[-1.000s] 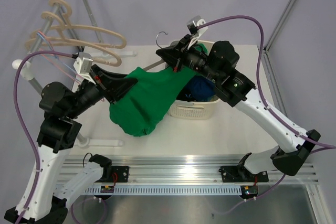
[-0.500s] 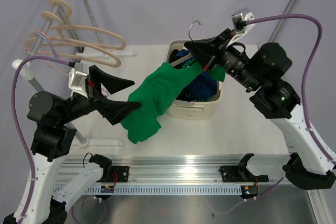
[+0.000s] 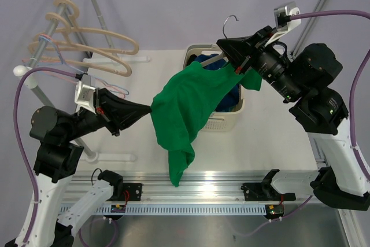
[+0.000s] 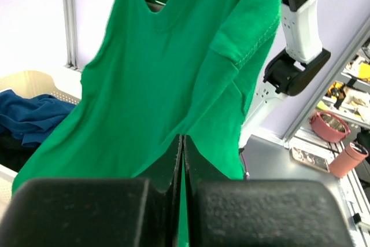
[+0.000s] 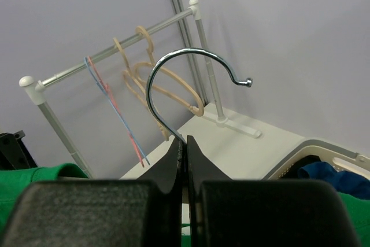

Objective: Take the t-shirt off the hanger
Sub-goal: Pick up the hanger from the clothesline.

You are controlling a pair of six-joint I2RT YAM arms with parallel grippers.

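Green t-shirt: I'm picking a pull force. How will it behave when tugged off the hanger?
Probably floppy: the t-shirt drapes in loose folds. Likely light: the right gripper holds it up on the hanger by a thin hook.

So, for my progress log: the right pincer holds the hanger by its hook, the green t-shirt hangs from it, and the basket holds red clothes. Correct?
No: the clothes in the basket are blue, not red, as the top external view shows. The rest stands: the right pincer holds the hanger by its hook, and the green t-shirt hangs from it.
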